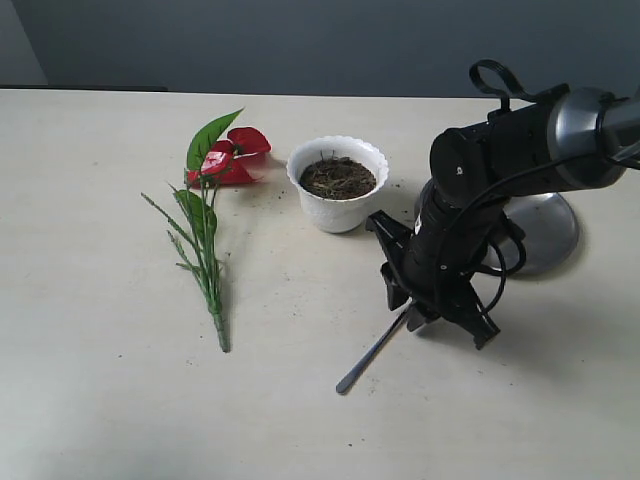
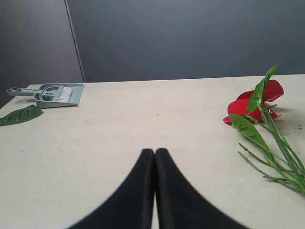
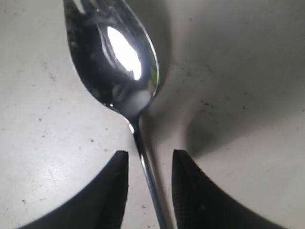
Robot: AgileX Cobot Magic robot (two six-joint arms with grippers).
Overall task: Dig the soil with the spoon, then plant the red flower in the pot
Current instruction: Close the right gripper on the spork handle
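Exterior view: bare table [image 1: 100,420] lies open at left and front. The red flower [image 1: 215,200] lies flat beside the pot [image 1: 340,210] of soil [image 1: 338,178]. The right hand [image 1: 440,320] hangs low over the bowl end of the spoon [image 1: 370,358].
Left wrist view: left hand [image 2: 155,153] clenched over open table, flower well apart, dustpan [image 2: 57,94] at the table's edge.
Right wrist view: fingers [image 3: 114,191] spread, straddling the spoon handle, released.

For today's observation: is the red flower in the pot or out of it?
Out. The flower lies flat on the table beside the pot, which holds only soil.

The left gripper [image 2: 155,152] is closed, red flower [image 2: 248,109] aside.
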